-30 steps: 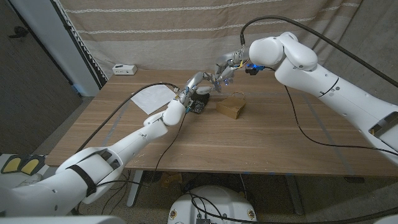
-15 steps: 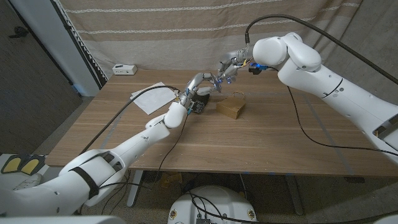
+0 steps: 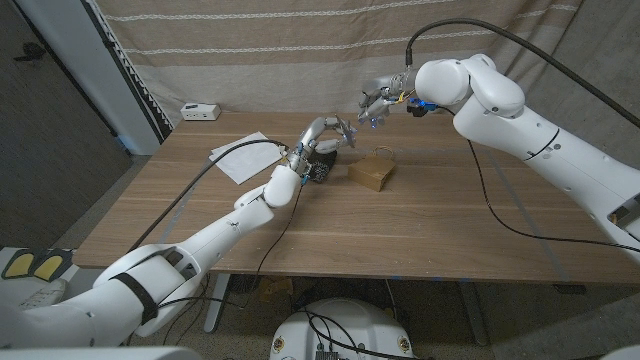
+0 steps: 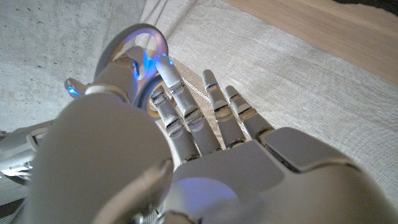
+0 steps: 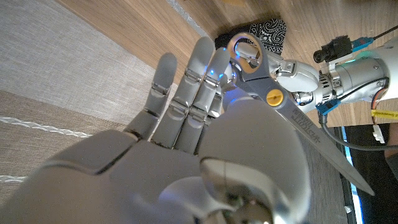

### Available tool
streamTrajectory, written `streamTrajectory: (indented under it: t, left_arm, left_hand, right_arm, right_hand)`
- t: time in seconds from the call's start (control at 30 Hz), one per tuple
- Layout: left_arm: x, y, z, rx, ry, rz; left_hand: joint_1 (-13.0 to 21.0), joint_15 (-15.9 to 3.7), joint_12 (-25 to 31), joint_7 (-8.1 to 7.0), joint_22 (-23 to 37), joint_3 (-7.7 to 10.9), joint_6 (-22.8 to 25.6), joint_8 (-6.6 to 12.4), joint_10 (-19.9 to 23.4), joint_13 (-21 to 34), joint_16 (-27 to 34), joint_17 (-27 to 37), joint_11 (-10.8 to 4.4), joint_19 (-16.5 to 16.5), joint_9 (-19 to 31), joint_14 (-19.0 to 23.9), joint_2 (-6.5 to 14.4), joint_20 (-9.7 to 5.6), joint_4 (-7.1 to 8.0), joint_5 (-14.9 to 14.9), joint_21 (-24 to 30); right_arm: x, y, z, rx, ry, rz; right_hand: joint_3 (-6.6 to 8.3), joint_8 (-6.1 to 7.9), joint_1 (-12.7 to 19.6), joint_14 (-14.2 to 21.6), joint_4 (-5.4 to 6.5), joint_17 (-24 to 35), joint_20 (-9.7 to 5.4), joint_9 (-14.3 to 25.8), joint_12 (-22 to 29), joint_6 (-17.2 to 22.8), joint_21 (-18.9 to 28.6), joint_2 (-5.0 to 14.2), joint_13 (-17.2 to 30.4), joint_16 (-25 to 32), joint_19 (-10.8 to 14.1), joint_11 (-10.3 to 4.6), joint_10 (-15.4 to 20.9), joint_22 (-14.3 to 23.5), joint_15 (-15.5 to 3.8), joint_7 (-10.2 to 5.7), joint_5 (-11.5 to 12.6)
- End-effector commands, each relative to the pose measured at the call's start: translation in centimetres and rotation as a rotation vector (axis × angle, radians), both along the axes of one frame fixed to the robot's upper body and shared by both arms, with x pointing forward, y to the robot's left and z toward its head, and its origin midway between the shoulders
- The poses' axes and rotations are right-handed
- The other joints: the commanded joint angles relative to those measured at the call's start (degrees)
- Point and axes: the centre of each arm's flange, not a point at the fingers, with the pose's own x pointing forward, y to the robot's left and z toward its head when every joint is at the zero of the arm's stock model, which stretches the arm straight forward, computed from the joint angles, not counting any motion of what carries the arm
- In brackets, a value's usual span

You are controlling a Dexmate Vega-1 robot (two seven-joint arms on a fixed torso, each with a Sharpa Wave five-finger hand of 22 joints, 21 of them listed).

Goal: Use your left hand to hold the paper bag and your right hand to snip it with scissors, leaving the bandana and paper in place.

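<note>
The brown paper bag (image 3: 372, 173) lies on the table (image 3: 400, 225) with its handle up, and no hand touches it. Beside it lies the black patterned bandana (image 3: 320, 168) (image 5: 268, 31). My left hand (image 3: 325, 133) (image 4: 211, 143) hovers just above the bandana with its fingers nearly closed. My right hand (image 3: 378, 100) (image 5: 174, 124) is raised above and behind the bag. It is near the pivot of metal scissors but does not grip them. The scissors' handle ring (image 5: 245, 50) lies close to my left hand's fingers (image 5: 295, 71). They hold it.
A white sheet of paper (image 3: 243, 155) lies to the left of the bandana, with a black cable across it. A small white box (image 3: 200, 111) sits at the table's far left corner. A striped curtain (image 3: 300, 50) hangs behind the table.
My right hand has risen and drawn back to the right, away from my left hand. The left hand has stayed above the bandana. Bag, bandana and paper have not moved.
</note>
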Motion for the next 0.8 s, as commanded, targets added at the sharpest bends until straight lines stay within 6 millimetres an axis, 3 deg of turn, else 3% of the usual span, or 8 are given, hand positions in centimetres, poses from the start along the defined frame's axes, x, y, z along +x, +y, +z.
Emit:
streamTrajectory:
  t: [0.03, 0.4, 0.63, 0.8]
  left_arm:
    - [-0.19, 0.36, -0.07, -0.08, 0.066, -0.091]
    - [0.04, 1.08, -0.66, -0.168, 0.144, -0.166]
    - [0.04, 1.21, -0.95, -0.155, 0.154, -0.178]
    - [-0.02, 0.88, -0.88, -0.12, 0.162, -0.185]
  left_hand:
    - [-0.25, -8.58, 0.34, 0.61, 0.13, 0.33, 4.9, 3.16, -0.41, 0.38, -0.09, 0.26, -0.04, -0.38, 4.7, 0.44, 0.48, -7.68, 0.64, 0.4, 0.23]
    - [-0.83, -8.45, 0.37, -0.12, 0.21, -0.25, 4.4, 3.26, -3.05, 1.8, -0.48, 0.62, -0.1, -1.55, 5.06, -1.47, 0.32, -7.1, 0.81, 1.01, 0.1]
    - [-0.89, -8.41, 0.61, -0.01, 0.22, -0.7, 5.07, 3.05, -8.18, 4.51, -0.42, 1.3, -0.17, -2.72, 5.02, -3.48, 0.36, -6.94, 0.74, 1.49, 0.02]
    - [-0.93, -8.3, 1.31, 0.09, 0.17, -1.38, 5.7, 2.33, -14.55, 8.45, -0.25, 2.52, -0.23, -4.14, 4.59, -5.7, 0.18, -6.33, 0.61, 2.0, -0.1]
  right_arm:
    - [0.34, -0.46, 0.08, 0.017, -0.005, -0.023]
    - [0.73, 0.16, 0.04, 0.011, 0.006, -0.023]
    - [0.92, 0.41, -0.01, 0.006, 0.011, -0.019]
    - [0.95, 0.38, -0.01, 0.006, 0.014, -0.02]
  right_hand:
    - [-0.23, 0.44, -0.55, -0.22, -0.27, -0.12, -8.36, -0.11, 0.03, 0.57, 0.01, 0.31, 0.01, -0.38, 0.34, 0.32, 0.26, -0.05, -1.69, 0.05, 0.23]
    - [-0.54, 0.55, -0.83, 0.03, -0.89, -0.39, -8.34, -0.53, 0.3, 1.15, 0.06, 0.59, 0.14, -0.38, 0.38, 0.1, 0.58, -0.52, -1.71, 0.05, 0.37]
    - [-0.71, 0.58, -1.02, 0.22, -1.2, -0.55, -8.35, -0.78, 0.37, 1.48, 0.11, 0.7, 0.01, -0.35, 0.44, 0.24, 0.84, -0.75, -1.68, 0.04, 0.41]
    - [-0.78, 0.52, -1.04, 0.28, -1.57, -0.71, -8.29, -1.01, 0.41, 1.55, 0.16, 0.79, 0.05, -0.39, 0.46, 0.25, 0.8, -0.91, -1.71, 0.06, 0.46]
